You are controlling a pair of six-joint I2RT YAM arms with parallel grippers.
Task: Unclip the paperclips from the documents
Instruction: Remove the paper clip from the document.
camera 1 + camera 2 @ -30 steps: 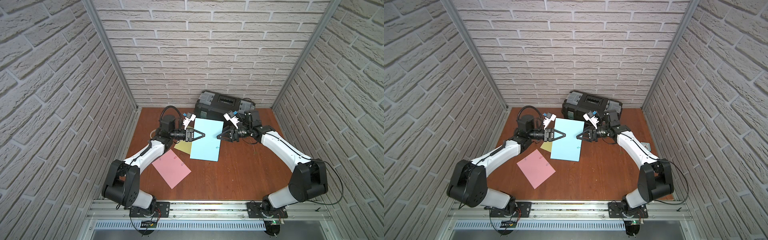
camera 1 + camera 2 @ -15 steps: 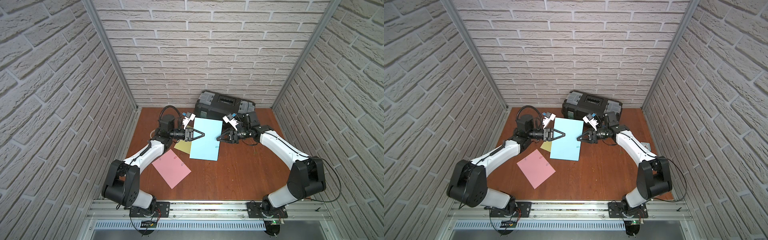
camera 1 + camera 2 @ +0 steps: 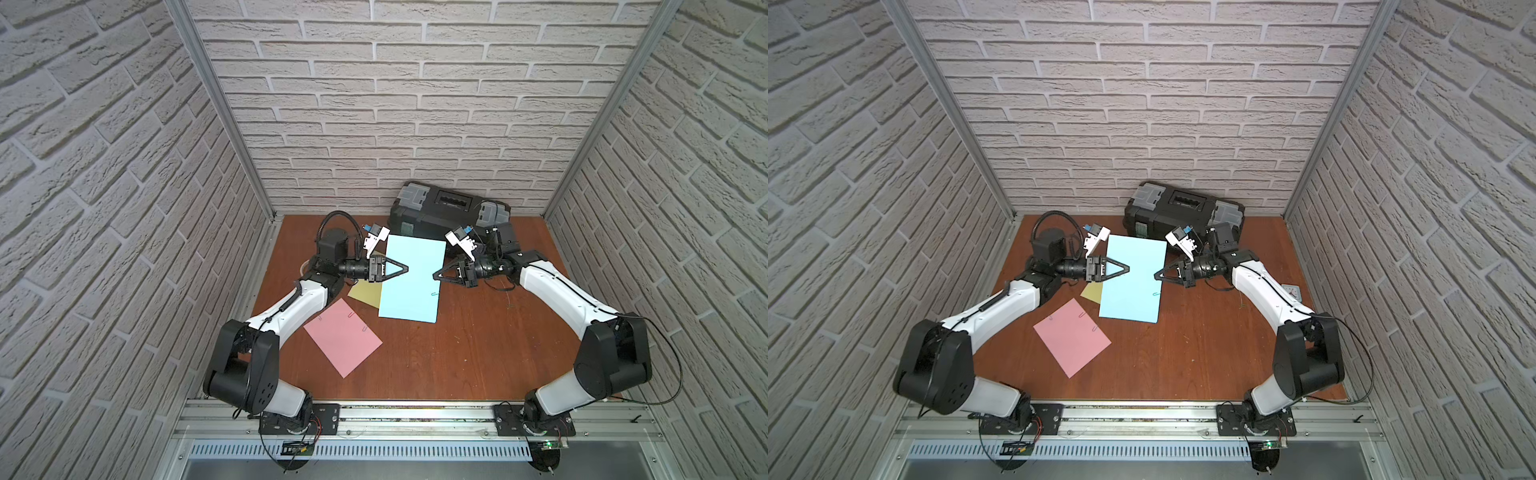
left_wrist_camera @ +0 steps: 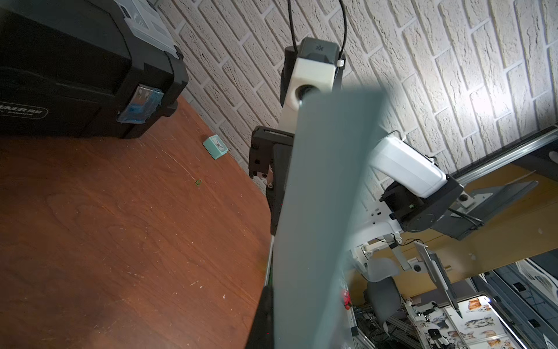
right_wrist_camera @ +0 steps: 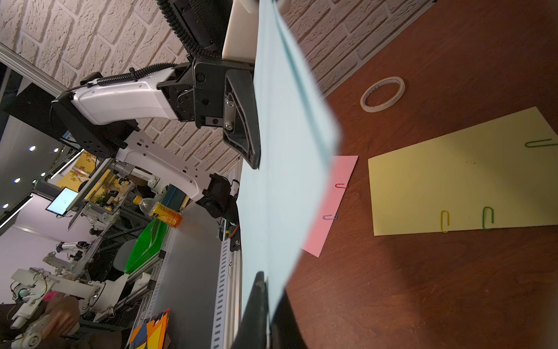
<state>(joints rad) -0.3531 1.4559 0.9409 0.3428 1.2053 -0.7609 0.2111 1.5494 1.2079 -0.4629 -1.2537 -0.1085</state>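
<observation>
While pinching blue sheet [image 3: 411, 286] with left gripper [image 3: 405, 269] and right gripper [image 3: 435, 275] closed, anchor left, draw right straight outward; clip catch unconfirmed.

We see the light blue sheet [image 3: 409, 282] lifted off the worktop [image 3: 478, 340], with the left gripper [image 3: 406, 269] and the right gripper [image 3: 434, 274] closed on its opposite edges and one paperclip [image 3: 434, 294] on its right edge. The pink sheet [image 3: 343, 336] lies flat with three clips [image 3: 1080, 315]. The yellow sheet [image 5: 453, 175] lies flat with a yellow clip [image 5: 444, 220] and two green clips [image 5: 487, 217].

Robotics lab: neighbouring robot rigs [image 5: 65, 285], monitor [image 5: 62, 201]
</observation>
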